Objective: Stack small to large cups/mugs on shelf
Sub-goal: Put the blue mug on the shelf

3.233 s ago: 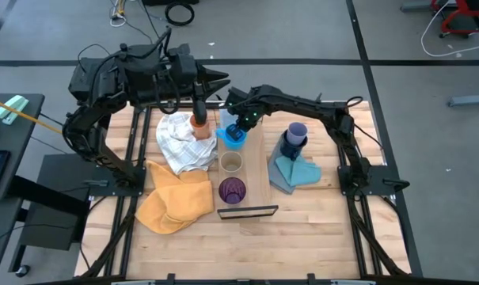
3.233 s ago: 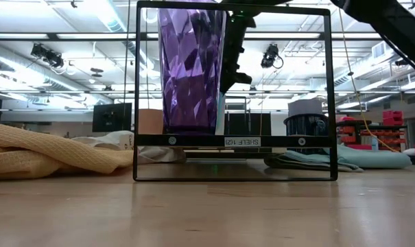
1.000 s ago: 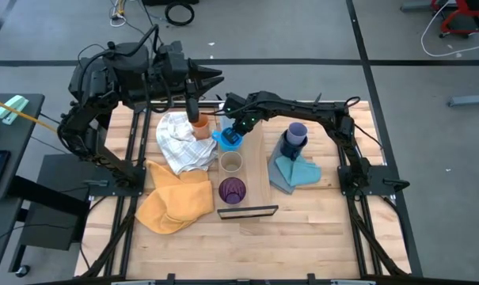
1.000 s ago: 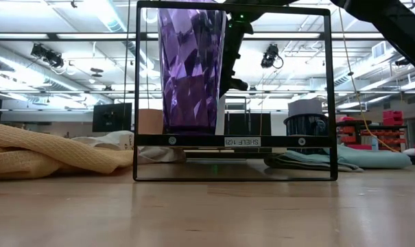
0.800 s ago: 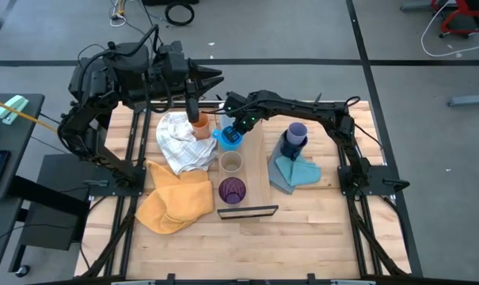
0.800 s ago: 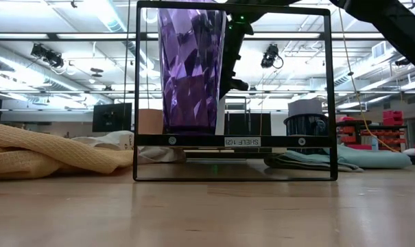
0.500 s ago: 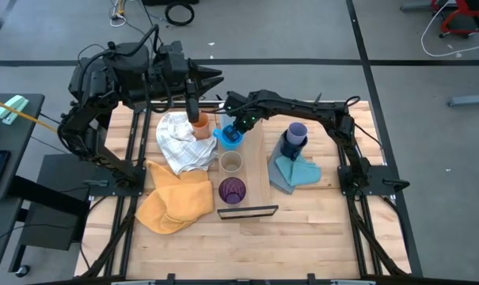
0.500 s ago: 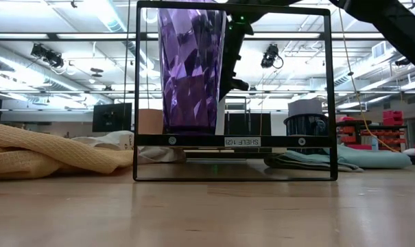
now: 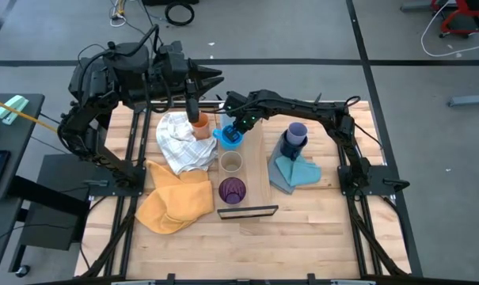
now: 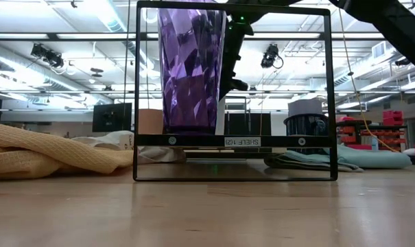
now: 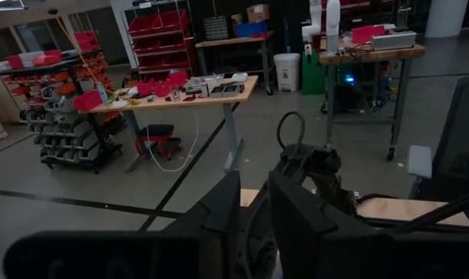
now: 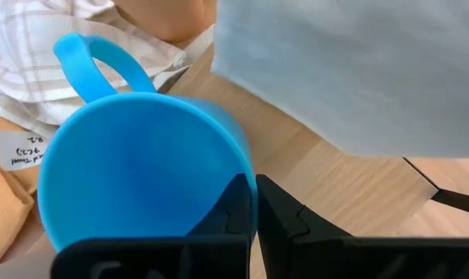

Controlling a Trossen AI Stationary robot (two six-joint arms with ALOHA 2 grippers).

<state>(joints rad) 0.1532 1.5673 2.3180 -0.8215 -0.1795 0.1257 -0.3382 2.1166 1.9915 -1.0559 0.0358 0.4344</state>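
My right gripper (image 9: 237, 127) (image 12: 252, 192) is shut on the light blue mug (image 9: 230, 138) (image 12: 141, 170), at the far end of the shelf (image 9: 255, 176). On the plank stand the tan cup (image 9: 232, 163) and, nearest the black frame (image 10: 233, 140), the dark purple tumbler (image 9: 232, 191) (image 10: 191, 68). The orange cup (image 9: 199, 124) sits on the white checked cloth. My left gripper (image 9: 195, 111) (image 11: 253, 198) is held high, pointing level to the right, fingers close together. The lavender cup (image 9: 296, 130) sits inside the navy mug (image 9: 289, 148) on the blue cloth. My right gripper pinches the light blue mug's wall at the rim (image 12: 246, 167), on the side away from its handle (image 12: 94, 58). One finger is inside the mug and one finger (image 12: 284, 221) is outside, coming from above. Whether the mug's base rests on the shelf I cannot tell.
A white checked cloth (image 9: 182, 142) and a yellow cloth (image 9: 174, 202) lie left of the shelf, and a blue cloth (image 9: 296, 172) lies to its right. A pale blue-grey cloth lies just beyond the blue mug. Bare wood lies toward the near edge.
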